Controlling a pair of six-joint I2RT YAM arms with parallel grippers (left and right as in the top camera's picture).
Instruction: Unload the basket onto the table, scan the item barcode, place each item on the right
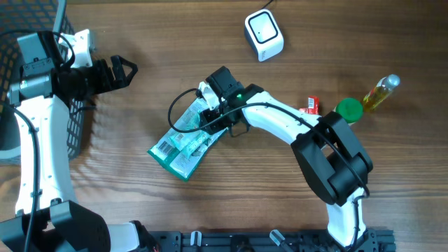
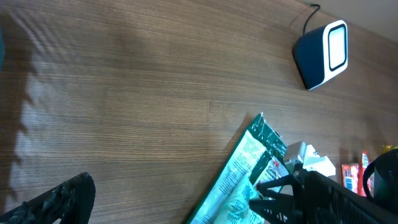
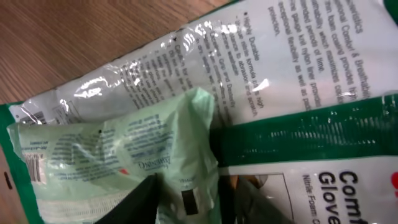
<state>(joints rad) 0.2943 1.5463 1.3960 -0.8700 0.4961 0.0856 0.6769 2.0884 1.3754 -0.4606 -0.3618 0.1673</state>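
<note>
Two flat packs lie overlapped mid-table: a green-and-white glove pack (image 1: 180, 159) with a barcode (image 1: 163, 148) near its left end, and on top a pale green packet (image 1: 187, 120). My right gripper (image 1: 213, 120) is down on them. In the right wrist view its jaws (image 3: 196, 202) stand part open around the end of the pale packet (image 3: 124, 149) above the glove pack (image 3: 311, 74); a small barcode (image 3: 34, 167) shows on the packet's left edge. The white scanner (image 1: 264, 35) stands at the back. My left gripper (image 1: 129, 70) hovers open far left, holding nothing.
A black mesh basket (image 1: 73, 112) sits at the left edge under the left arm. A red box (image 1: 311, 106), a green cap (image 1: 348, 110) and a yellow bottle (image 1: 381, 92) lie at the right. The left wrist view shows the scanner (image 2: 323, 53) and the packs (image 2: 242, 180).
</note>
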